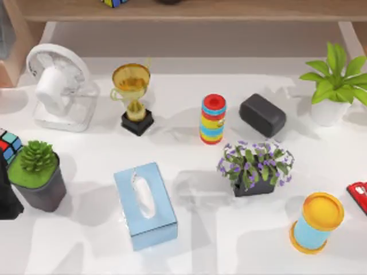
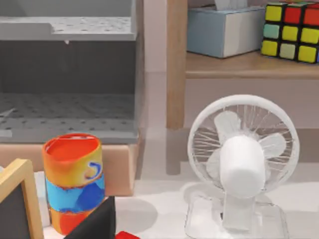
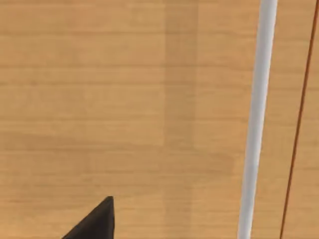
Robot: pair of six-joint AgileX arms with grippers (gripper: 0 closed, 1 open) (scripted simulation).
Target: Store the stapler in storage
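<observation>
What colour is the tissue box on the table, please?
Light blue, with a white tissue at its slot; the tissue box shows best in the top view.

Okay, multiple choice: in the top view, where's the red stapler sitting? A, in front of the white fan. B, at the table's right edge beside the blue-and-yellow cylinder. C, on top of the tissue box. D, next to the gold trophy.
B: the stapler lies at the table's right edge, just past the blue-and-yellow cylinder.
</observation>
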